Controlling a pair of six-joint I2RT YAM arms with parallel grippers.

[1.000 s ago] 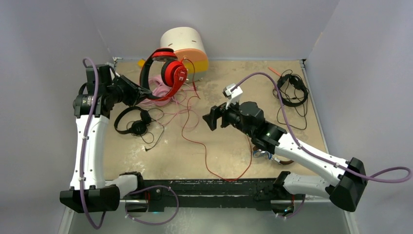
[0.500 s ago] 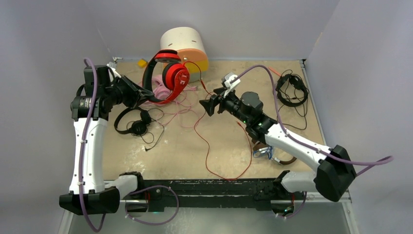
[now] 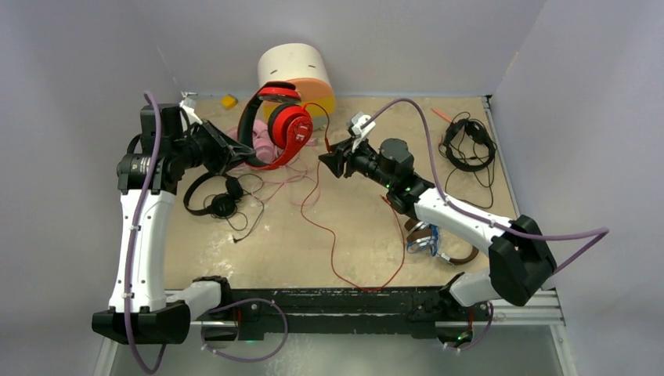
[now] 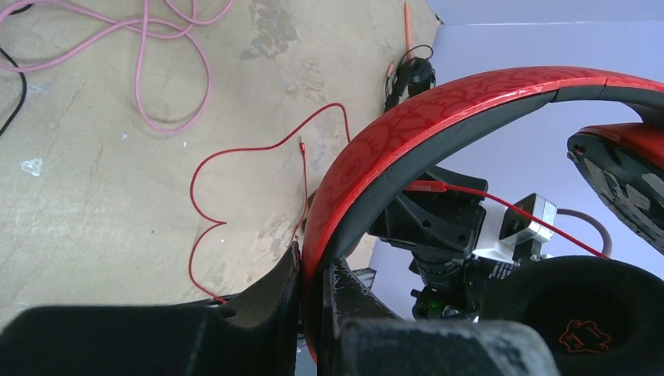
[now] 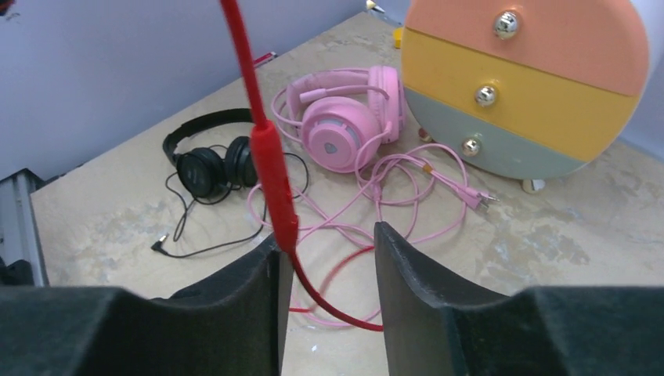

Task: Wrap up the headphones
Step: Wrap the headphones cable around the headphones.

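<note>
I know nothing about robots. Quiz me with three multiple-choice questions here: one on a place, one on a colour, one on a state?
1. Where are the pink headphones?
A) hanging in the air
B) on the table beside the drawer box
C) inside the box

2. What colour are the lifted headphones?
A) black
B) brown
C) red

3. How is the right gripper?
A) open, red cable between its fingers
B) shut on nothing
C) out of sight

Answers: 1 B, they lie by the box; 2 C, the left gripper clamps their red band; 3 A, a gap shows beside the cable.
</note>
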